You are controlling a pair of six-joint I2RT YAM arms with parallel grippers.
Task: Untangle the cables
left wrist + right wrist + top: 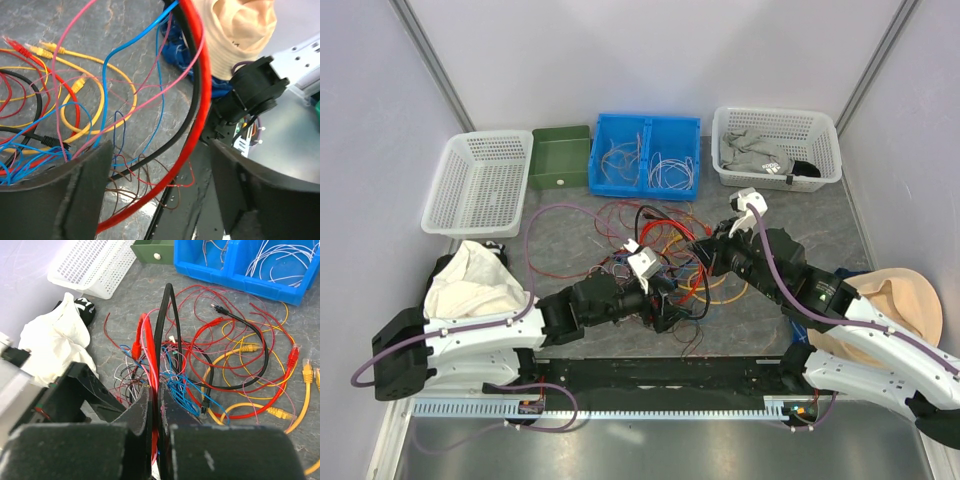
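The cables (655, 245) lie in a tangle of red, yellow, black, blue and thin pink wires mid-table. My right gripper (706, 252) is at the tangle's right side. In the right wrist view it (157, 402) is shut on a thick red cable (148, 340) and a black cable (162, 320) that rise from the pile. My left gripper (668, 298) is at the tangle's near side. In the left wrist view it (160, 200) is open wide, with the same thick red cable (197, 90) and black cable (150, 159) passing between its fingers untouched. Yellow plug cables (100, 95) lie beyond.
At the back stand a white basket (480, 180), a green box (560, 157), a blue bin (647, 125) holding white wires, and a white basket (777, 120) with grey cloth. A white cloth (470, 280) lies left, a beige hat (895, 300) right. A black rail (660, 375) runs along the front.
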